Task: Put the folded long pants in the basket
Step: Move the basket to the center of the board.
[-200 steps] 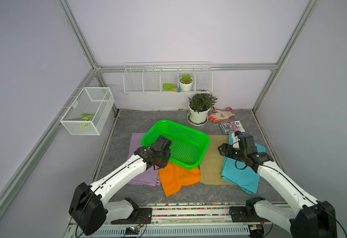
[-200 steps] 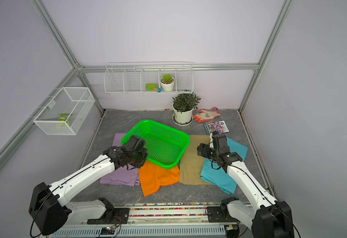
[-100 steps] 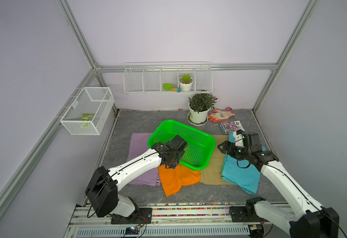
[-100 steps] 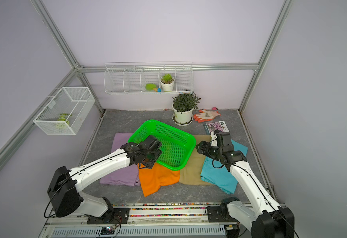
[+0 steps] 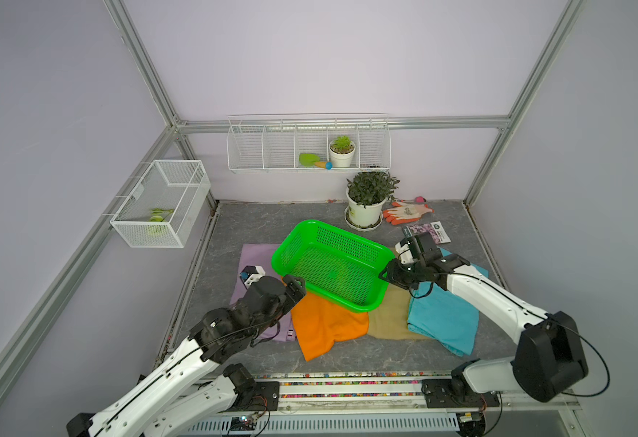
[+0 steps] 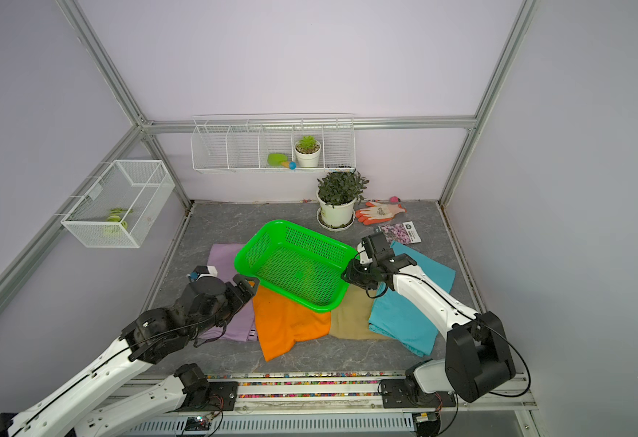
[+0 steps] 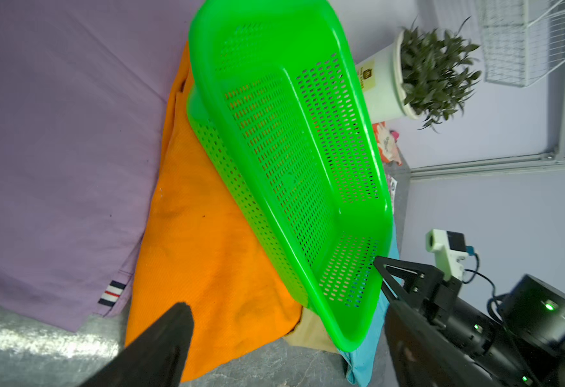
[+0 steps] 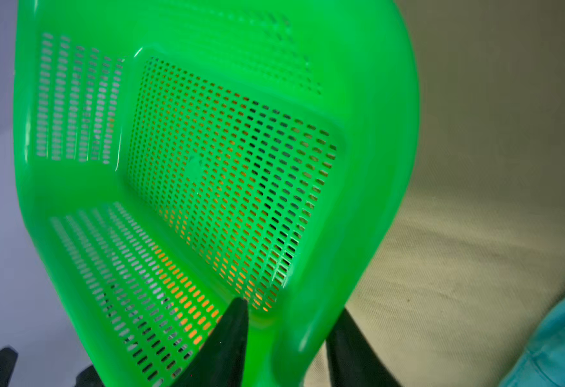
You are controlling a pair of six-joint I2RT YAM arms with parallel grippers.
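- Right wrist view: the right gripper (image 8: pixel 291 306) has one black finger inside and one outside the rounded rim of the shallow bright green perforated plastic basket (image 8: pixel 375 167). It looks properly pinched on that rim.
- In both top views, that grip sits at the basket's right short end, over the tan folded cloth pants (image 5: pixel 389 316).
- Over on the other side, the left gripper (image 5: pixel 298 285) is spread wide with nothing in it. It sits just beside the basket's near left corner, above where the lilac folded cloth pants (image 5: pixel 257 257) meet the orange folded cloth pants (image 5: pixel 325 325).
- All four pairs lie in a row on the grey marbled tabletop (image 5: pixel 264 227), outside the basket: lilac, orange, tan, then the teal folded cloth pants (image 5: pixel 442 314) on the far right.
- The basket lies across the back part of the orange and tan pairs, and its left corner reaches over the lilac pair's edge. Orange shows through the holes in its floor.
- Honestly can't tell if the held end is lifted off the cloth.
- Behind it all there's a leafy plant in a white pot (image 5: pixel 364 215), with orange-and-white gloves (image 5: pixel 406 212) just beside it.
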